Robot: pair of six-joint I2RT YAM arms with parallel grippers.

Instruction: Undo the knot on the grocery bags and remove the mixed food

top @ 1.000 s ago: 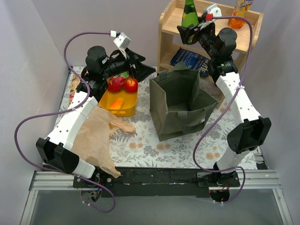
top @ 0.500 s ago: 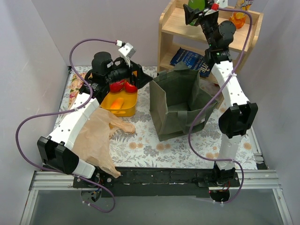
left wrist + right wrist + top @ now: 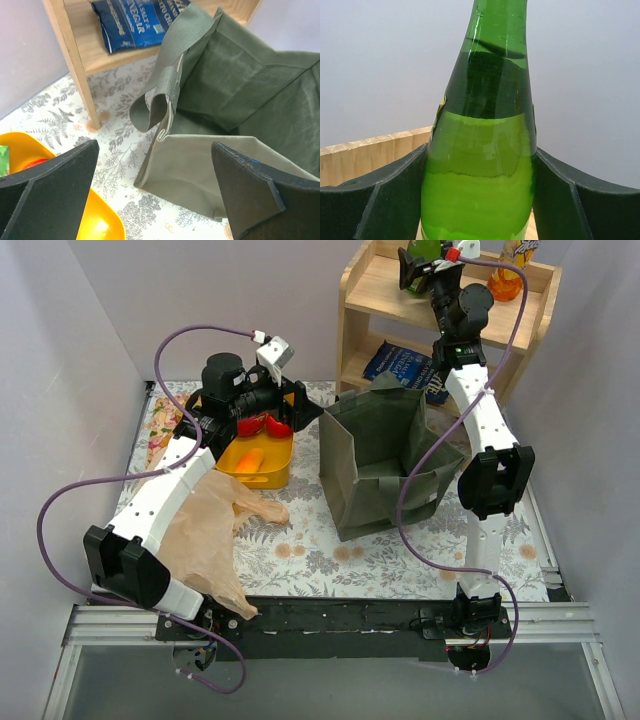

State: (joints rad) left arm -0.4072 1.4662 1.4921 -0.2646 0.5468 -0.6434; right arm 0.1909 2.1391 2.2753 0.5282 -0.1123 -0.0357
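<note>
**Figure.** Left of the olive-green fabric tote (image 3: 375, 465), the thin tan plastic bag (image 3: 205, 530) lies flattened on the floral tabletop (image 3: 300, 550). Its knot appears undone, with the handles loose. Closer to the tote, a yellow plastic tray (image 3: 268, 476) holds red-and-green produce (image 3: 262, 425) and an orange carrot-like piece (image 3: 250, 458). The left end effector (image 3: 155, 200) hangs just left of the tote, fingers spread wide, holding nothing. Behind the tote, a blue snack packet (image 3: 400, 365) lies on the lower board of the wooden shelf unit (image 3: 350, 330). Behind and above the tote, the right end effector (image 3: 480, 195) is clamped on the green glass bottle (image 3: 480, 100) at the top board. An orange bottle (image 3: 503, 280) stands farther right.

Step in hand: shelving unpacked food. The next move likely calls for seating the bottle's base, spreading the fingers, then retreating without tipping it.

Compared with 1.0 s earlier, the right arm has stretched farther back over the shelf and the left arm has shifted slightly.
</note>
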